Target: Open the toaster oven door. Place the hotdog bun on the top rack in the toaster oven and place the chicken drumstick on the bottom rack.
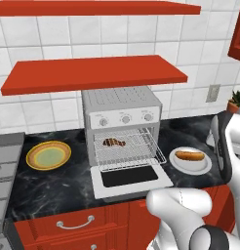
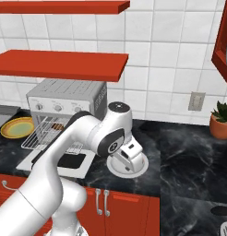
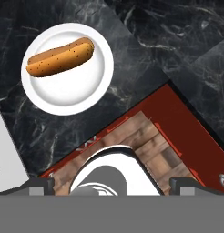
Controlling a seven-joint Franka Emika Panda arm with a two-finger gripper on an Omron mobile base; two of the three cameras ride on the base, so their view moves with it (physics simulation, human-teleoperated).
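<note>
Just one hotdog bun [image 3: 60,58] — one white plate [image 3: 98,86]

You have the toaster oven [image 1: 121,108] with its toaster oven door [image 1: 130,179] dropped flat open. The chicken drumstick [image 1: 113,142] lies inside on the pulled-out rack [image 1: 129,149]. The hotdog bun [image 1: 190,156] rests on a white plate [image 1: 190,166], right of the oven.

white plate [image 2: 134,169] mostly hidden behind the arm, toaster oven [image 2: 60,99] front partly hidden likewise
</note>
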